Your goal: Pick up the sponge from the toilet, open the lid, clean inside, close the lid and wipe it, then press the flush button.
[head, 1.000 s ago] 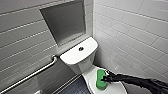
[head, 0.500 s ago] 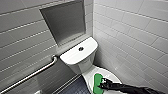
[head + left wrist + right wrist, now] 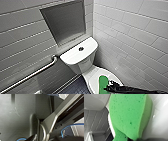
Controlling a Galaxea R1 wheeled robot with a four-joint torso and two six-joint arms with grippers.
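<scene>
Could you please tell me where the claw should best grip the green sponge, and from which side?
By its middle, from the right, as the right claw does: the sponge is a soft elongated pad lying along the toilet.

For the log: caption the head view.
Right hand holds green sponge on white toilet below a tiled wall niche.

The left wall of grey rectangular tiles, laid in horizontal courses with pale joints, contains a recessed rectangular grey niche. It meets the right wall of pale glossy rectangular tiles at a vertical corner. A brushed-metal tubular grab bar runs diagonally along the lower left wall. The dark textured floor lies below. Soft reflections show on the right wall's lower tiles.
</scene>
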